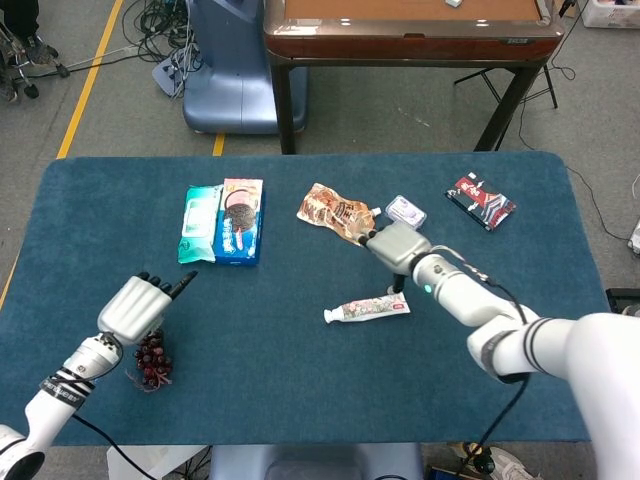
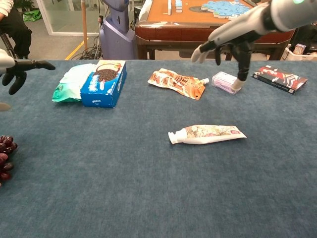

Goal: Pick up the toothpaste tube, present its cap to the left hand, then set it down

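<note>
- Toothpaste tube (image 2: 205,134) lies flat on the blue table (image 1: 300,390), cap pointing toward the cookie box (image 1: 240,220), free of any grasp.
- Likely light and soft-bodied; it would dent under a hard squeeze, and the printed skin looks slick. Best hold judged to be across the mid-body, leaving the stiff cap end clear.
- Right hand (image 1: 398,245) hovers above and just beyond the tube, on the side toward the snack pouch (image 1: 335,212); fingers spread, empty.
- Left hand (image 1: 135,303) is well apart, past the tube's cap end near the grapes (image 1: 151,358); fingers loosely apart, holding nothing.
</note>
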Available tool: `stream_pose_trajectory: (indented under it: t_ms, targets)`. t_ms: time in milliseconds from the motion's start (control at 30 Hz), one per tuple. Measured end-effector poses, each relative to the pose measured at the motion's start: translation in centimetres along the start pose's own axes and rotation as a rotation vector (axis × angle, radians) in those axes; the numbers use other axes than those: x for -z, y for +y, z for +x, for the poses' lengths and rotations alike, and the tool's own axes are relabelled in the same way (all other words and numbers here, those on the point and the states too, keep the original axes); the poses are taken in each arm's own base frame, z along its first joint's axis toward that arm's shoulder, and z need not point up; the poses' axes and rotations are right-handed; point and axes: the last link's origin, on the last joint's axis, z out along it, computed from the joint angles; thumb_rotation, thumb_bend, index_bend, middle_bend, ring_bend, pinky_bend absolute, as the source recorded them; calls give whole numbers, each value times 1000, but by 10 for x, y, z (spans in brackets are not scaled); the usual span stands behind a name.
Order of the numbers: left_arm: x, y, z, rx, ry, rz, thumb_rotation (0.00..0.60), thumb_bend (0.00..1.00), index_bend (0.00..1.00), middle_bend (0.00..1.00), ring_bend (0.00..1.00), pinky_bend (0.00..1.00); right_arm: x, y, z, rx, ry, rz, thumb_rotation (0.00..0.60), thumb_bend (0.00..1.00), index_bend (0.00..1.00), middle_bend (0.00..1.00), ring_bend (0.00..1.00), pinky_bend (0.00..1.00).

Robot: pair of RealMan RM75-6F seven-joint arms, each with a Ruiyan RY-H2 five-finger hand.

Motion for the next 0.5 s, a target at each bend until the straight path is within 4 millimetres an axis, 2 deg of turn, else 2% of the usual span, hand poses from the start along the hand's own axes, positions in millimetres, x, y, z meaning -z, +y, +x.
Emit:
stream_pose_trajectory:
  t_ms: [100,167,267,367,500]
  targets:
    - [4,-11,-6,116,-12,70,600,227,66,462,434,424,21,25,-13,-51,54,-47,600,147,193,285,348,517]
    - [7,-20,-11,194,-11,117,600,227,93,461,430,408,35,41,-26,-80,89,-80,600,179,280,329,391,559]
    - [14,-31,-18,296,1,182,600,227,127,461,424,393,60,64,-50,-123,134,-143,600,185,373,388,451,607]
    - [23,-40,-26,388,25,239,600,227,160,460,421,387,79,79,-66,-146,183,-192,600,190,463,459,526,665]
    - [39,-51,-34,459,77,305,600,227,166,460,420,382,108,95,-90,-165,272,-264,600,202,548,539,590,692]
